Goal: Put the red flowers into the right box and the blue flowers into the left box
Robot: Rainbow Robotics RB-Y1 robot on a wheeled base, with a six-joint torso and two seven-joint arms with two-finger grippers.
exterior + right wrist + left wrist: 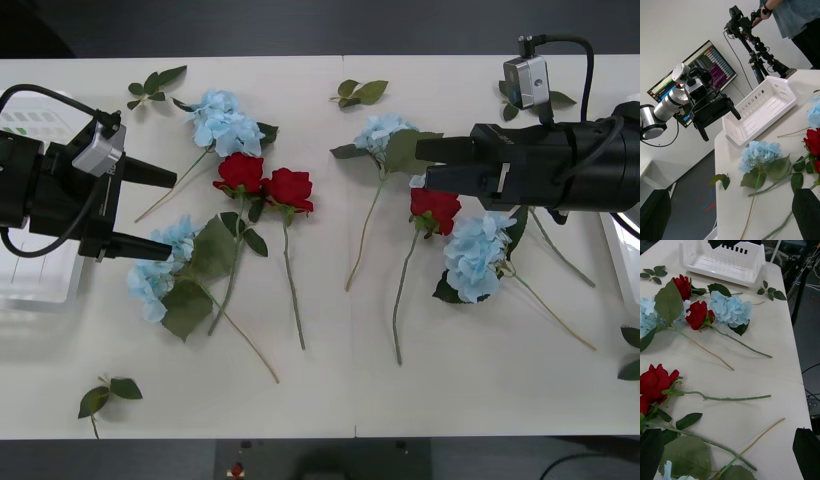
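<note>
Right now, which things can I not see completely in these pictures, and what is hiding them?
- Front view: the left box is mostly covered by the left end effector.
- Front view: the right box is cut off by the picture edge.
- Front view: one red flower has its bloom partly under the right end effector.

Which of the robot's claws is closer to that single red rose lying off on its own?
The right. The right gripper hovers open high above the lone red rose, almost over it. The left gripper is open far across the table, beside a blue flower.
</note>
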